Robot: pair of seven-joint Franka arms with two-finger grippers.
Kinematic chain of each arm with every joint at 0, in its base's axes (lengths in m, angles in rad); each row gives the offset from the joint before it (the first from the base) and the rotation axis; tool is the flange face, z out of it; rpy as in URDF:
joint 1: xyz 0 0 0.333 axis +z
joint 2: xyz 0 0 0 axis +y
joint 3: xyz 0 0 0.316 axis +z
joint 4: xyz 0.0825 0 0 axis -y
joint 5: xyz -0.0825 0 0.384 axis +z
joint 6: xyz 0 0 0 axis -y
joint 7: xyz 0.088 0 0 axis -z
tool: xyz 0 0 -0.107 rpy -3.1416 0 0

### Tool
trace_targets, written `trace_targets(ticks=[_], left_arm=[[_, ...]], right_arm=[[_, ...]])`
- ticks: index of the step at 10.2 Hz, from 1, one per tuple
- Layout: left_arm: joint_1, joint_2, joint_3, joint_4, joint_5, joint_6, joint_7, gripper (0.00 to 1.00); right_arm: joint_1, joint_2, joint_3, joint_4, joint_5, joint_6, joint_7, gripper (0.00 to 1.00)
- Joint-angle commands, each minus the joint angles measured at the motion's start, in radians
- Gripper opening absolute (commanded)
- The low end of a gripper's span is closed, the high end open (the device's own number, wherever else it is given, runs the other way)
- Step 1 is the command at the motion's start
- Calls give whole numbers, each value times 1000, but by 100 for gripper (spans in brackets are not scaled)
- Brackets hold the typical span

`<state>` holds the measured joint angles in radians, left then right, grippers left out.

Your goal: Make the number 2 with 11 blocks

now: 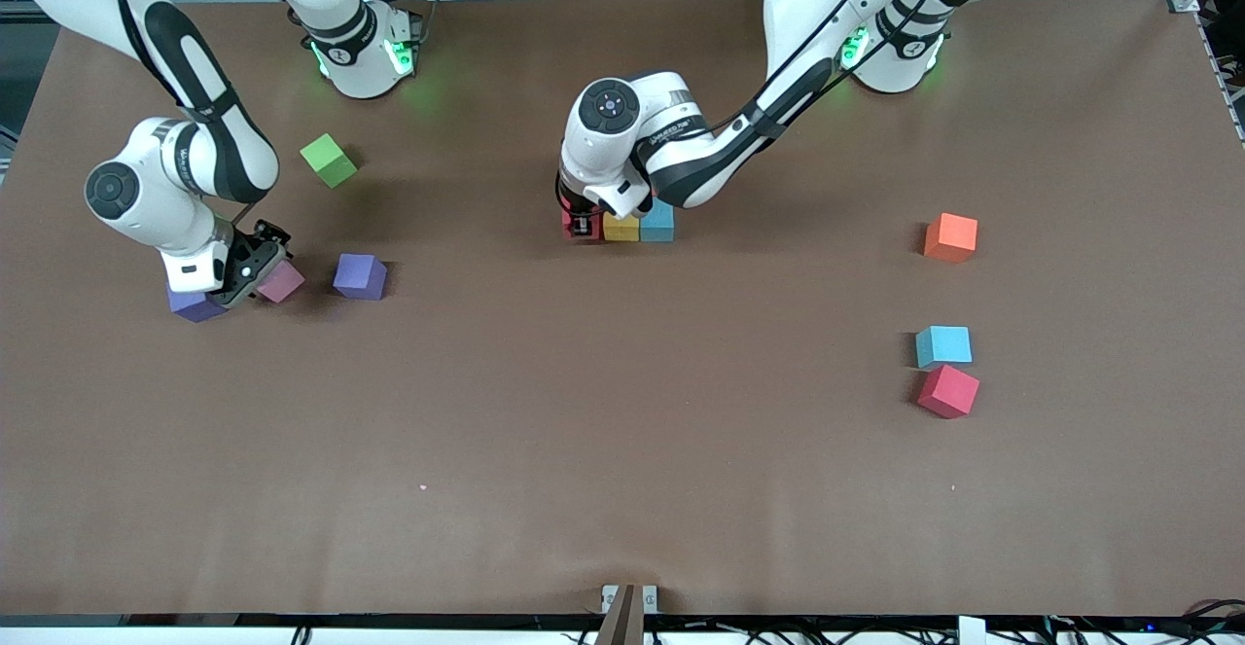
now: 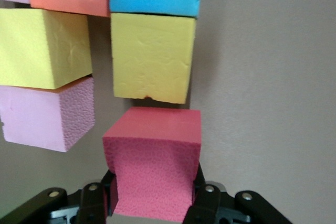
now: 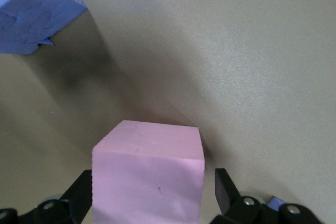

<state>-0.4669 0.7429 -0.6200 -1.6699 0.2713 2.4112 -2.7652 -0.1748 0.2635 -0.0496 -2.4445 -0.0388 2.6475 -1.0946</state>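
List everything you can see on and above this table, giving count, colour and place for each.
grouped cubes: six; two yellow, two pink, one orange, one light blue; mid-table, under the left arm
held red cube: one; red; beside the group
loose orange cube, loose light blue cube, loose red cube: one each; left arm's end
purple cubes: two; purple; right arm's end, one partly under the right gripper
pink cube: one; pink; between the purple cubes
green cube: one; green; farther from the front camera than the purple cubes
table: one; brown
left gripper: shut on the held red cube
right gripper: open, straddling the pink cube
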Motion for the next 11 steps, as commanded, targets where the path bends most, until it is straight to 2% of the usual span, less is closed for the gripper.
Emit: trace_targets(ticks=[1, 11], left_arm=[[-7, 1, -15, -34, 65, 17, -156, 30], [-6, 65, -15, -28, 140, 20, -157, 32]], right_arm=[[-17, -3, 16, -10, 4, 14, -4, 100], [-3, -3, 20, -4, 7, 6, 59, 100]])
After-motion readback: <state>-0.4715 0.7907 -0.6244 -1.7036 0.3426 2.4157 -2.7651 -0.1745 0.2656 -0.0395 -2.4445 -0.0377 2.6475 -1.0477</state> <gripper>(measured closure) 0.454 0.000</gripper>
